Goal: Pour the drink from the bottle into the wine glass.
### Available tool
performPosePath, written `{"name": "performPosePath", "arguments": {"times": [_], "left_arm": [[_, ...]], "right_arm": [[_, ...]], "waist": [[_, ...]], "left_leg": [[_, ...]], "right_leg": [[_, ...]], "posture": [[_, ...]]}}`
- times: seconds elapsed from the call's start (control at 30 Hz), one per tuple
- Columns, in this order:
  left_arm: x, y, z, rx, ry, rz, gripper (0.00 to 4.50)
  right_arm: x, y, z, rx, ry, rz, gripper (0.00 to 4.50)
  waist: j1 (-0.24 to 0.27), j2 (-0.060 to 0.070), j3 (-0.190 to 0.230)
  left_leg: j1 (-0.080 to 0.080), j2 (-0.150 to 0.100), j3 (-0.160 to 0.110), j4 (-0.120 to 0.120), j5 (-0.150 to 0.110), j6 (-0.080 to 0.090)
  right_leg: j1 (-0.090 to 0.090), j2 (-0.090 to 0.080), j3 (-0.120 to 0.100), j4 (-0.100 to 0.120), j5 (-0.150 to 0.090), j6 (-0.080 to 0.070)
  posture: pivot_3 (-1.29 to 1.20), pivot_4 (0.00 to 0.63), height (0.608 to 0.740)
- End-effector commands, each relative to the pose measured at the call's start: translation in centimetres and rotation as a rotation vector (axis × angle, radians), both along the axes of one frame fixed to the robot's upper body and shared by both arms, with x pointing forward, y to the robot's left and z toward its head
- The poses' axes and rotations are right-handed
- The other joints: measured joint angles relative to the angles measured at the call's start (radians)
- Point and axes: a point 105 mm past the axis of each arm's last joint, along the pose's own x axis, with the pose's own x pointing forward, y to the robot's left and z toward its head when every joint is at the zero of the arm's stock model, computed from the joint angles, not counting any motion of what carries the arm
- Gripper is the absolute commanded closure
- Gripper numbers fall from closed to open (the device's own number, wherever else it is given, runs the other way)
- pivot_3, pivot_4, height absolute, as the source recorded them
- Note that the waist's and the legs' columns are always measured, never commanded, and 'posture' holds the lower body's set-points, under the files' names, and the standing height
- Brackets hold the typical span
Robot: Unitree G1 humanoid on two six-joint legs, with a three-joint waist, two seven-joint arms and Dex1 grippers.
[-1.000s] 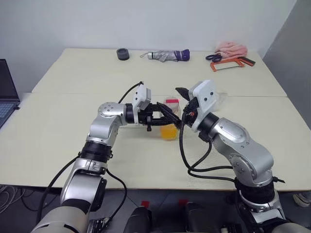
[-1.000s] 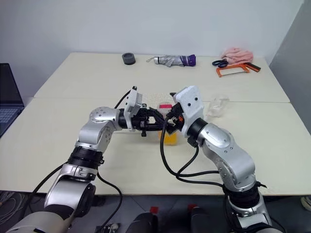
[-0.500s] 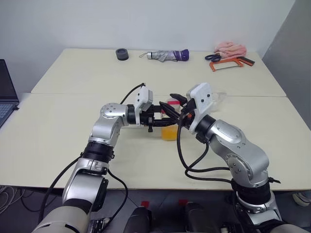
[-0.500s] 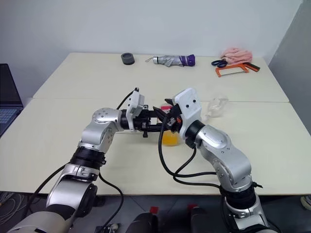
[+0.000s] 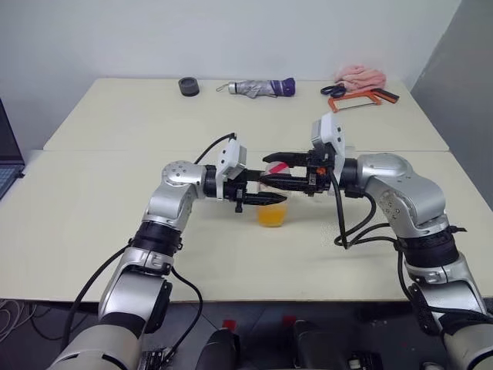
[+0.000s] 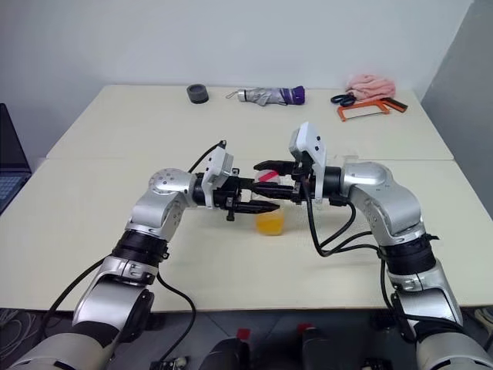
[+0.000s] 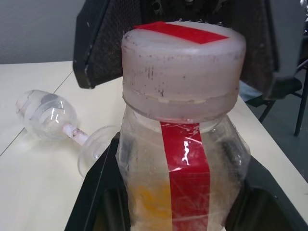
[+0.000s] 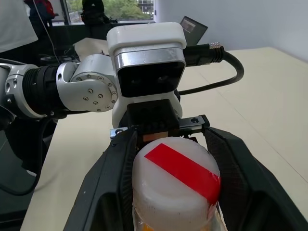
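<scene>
Bottle (image 5: 271, 202) mid-frame held above counter (image 5: 115, 223), upright, orange drink (image 5: 271, 213) low inside. Left end effector (image 5: 262, 190) clamped on bottle body. Right end effector (image 5: 279, 169) half open, fingers flanking cap (image 8: 175, 173), grip not certain. Wine glass (image 7: 62, 122) lying on side behind bottle. Judgement: bottle light, thin plastic, squeezable; hold body firm, twist cap. Glass fragile, take by stem.
</scene>
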Motion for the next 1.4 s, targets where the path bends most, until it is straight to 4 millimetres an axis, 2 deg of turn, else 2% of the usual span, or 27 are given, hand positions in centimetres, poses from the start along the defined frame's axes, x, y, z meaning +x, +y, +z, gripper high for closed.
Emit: {"name": "performPosePath", "arguments": {"times": [0.03,0.13,0.17,0.27,0.37,0.53,0.83,1.2,1.3,1.4], "left_arm": [[0.4,0.6,2.1,-0.039,-0.070,0.034,2.68],[0.4,0.8,2.0,-0.041,-0.068,0.046,2.68],[0.4,0.8,2.0,-0.041,-0.067,0.049,2.68],[0.4,0.9,1.9,-0.041,-0.067,0.053,2.68],[0.4,0.9,2.0,-0.040,-0.066,0.055,2.68],[0.5,0.7,2.0,-0.039,-0.064,0.050,2.68],[0.4,0.5,1.9,-0.043,-0.063,0.044,2.68],[0.5,0.7,1.9,-0.041,-0.061,0.052,2.69],[0.5,0.7,1.9,-0.040,-0.060,0.053,2.69],[0.6,0.8,1.9,-0.039,-0.059,0.055,2.69]], "right_arm": [[-0.9,-1.5,2.1,0.102,-0.051,-0.033,1.27],[-2.9,-2.1,3.9,0.191,-0.090,-0.076,0.22],[-3.5,-2.0,4.2,0.211,-0.098,-0.085,0.00],[-4.8,-1.3,4.3,0.225,-0.151,-0.141,0.00],[-5.3,0.2,3.3,0.186,-0.209,-0.195,0.00],[-2.9,1.2,2.1,0.134,-0.316,-0.338,0.00],[-0.5,-1.2,2.1,0.149,-0.294,-0.491,0.00],[-0.4,-4.0,1.1,0.091,-0.273,-0.568,0.00],[-0.5,-4.3,1.1,0.083,-0.272,-0.570,0.00],[-1.5,-3.7,1.0,0.082,-0.245,-0.498,0.00]], "waist": [[0.001,0.000,0.000],[0.004,0.000,0.000],[0.006,0.000,0.000],[0.008,0.000,0.000],[0.005,0.000,0.000],[0.003,0.000,0.000],[0.003,0.000,0.000],[0.004,0.000,0.000],[0.004,0.000,0.000],[0.004,0.000,0.000]], "left_leg": [[0.000,0.000,0.000,0.000,0.000,0.000],[-0.001,0.000,0.000,0.001,0.000,0.000],[-0.001,-0.001,0.000,0.001,0.000,0.000],[-0.001,-0.001,0.000,0.001,0.000,0.000],[-0.001,-0.001,0.000,0.001,0.000,0.000],[0.000,-0.001,0.001,0.001,0.000,0.000],[0.000,-0.001,0.001,0.001,0.000,0.000],[0.000,-0.001,0.001,0.001,0.000,0.000],[0.000,-0.001,0.001,0.001,0.000,0.000],[0.000,-0.001,0.001,0.001,0.000,0.000]], "right_leg": [[0.000,-0.001,0.000,0.000,0.000,0.000],[0.000,-0.005,0.001,0.000,0.000,0.000],[0.000,-0.005,0.001,0.000,0.000,0.000],[0.000,-0.005,0.000,0.000,0.000,0.000],[0.000,-0.004,0.000,0.000,0.000,0.000],[0.000,-0.002,0.001,0.000,0.000,0.000],[0.000,-0.002,0.001,0.000,0.000,0.000],[0.000,-0.002,0.001,0.000,0.000,0.000],[0.000,-0.002,0.001,0.000,0.000,0.000],[0.000,-0.002,0.001,0.000,0.000,0.000]], "posture": [[0.00,0.150,0.740],[0.00,0.150,0.740],[0.00,0.150,0.740],[0.00,0.150,0.740],[0.00,0.150,0.740],[0.00,0.150,0.740],[0.00,0.150,0.740],[0.00,0.150,0.740],[0.00,0.150,0.740],[0.00,0.150,0.740]]}}
